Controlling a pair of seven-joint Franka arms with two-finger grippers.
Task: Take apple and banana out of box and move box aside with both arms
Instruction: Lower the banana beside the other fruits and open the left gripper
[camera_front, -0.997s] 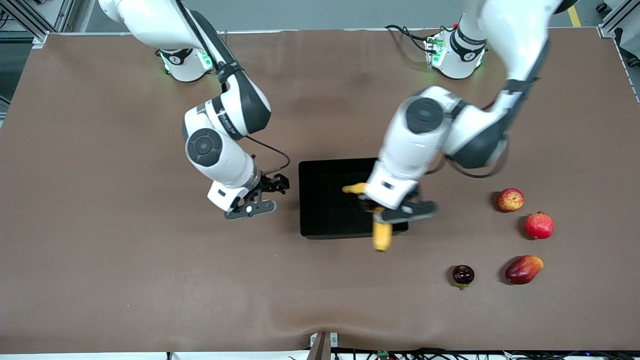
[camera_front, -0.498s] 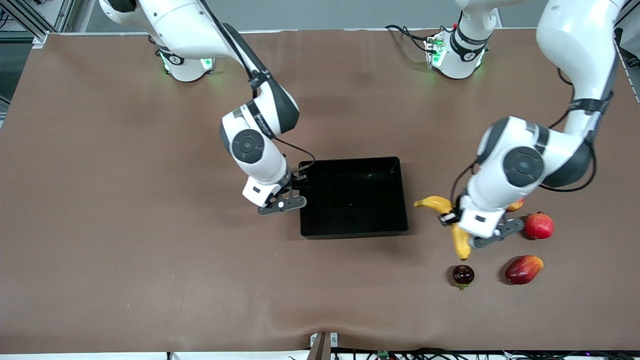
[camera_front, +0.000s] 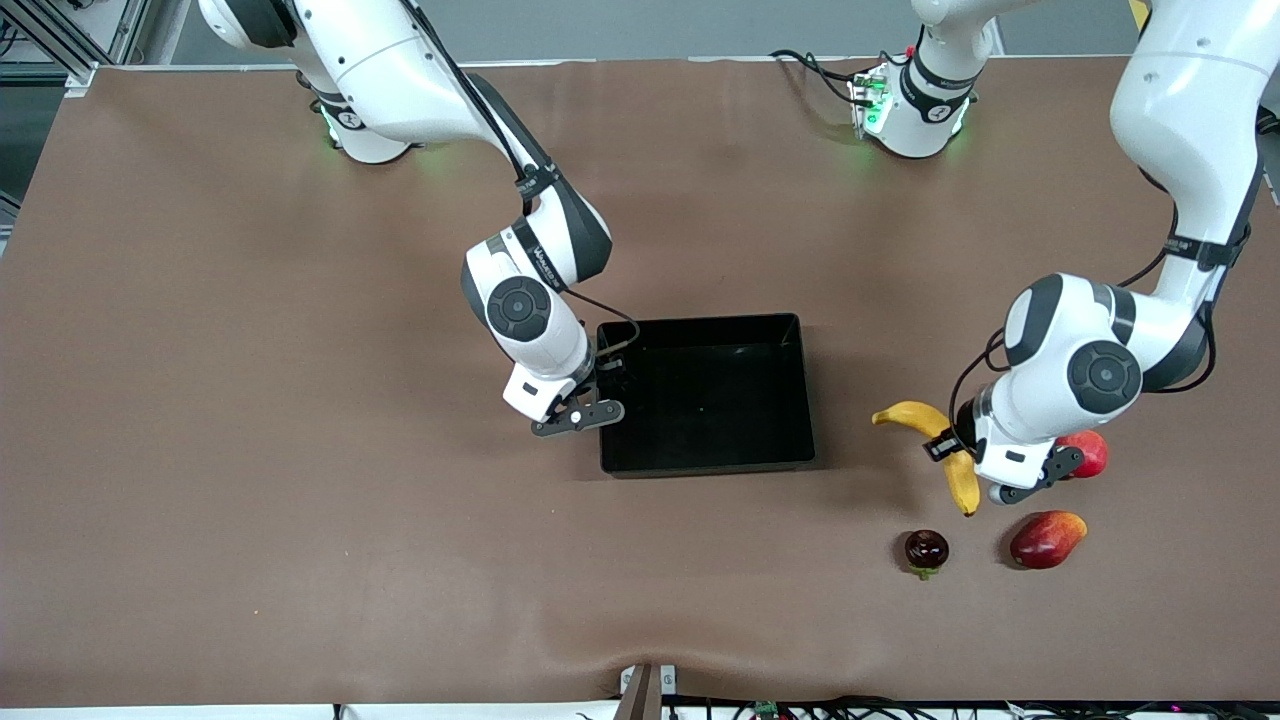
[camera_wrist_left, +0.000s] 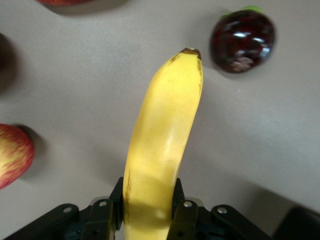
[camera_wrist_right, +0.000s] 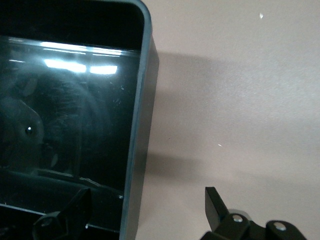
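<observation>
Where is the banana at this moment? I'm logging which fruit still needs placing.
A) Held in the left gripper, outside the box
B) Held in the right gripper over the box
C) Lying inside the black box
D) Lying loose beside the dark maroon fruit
A: the left gripper is shut on the banana toward the left arm's end of the table, while the black box holds no fruit and the right gripper straddles its wall.

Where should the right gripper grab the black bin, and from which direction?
Grip the black bin's low side wall toward the right arm's end, coming down from above. The right gripper is open and straddles that rim, one finger inside and one outside. The wall is thin, straight and upright, so it should fit between the fingers. The left gripper holds the banana.
</observation>
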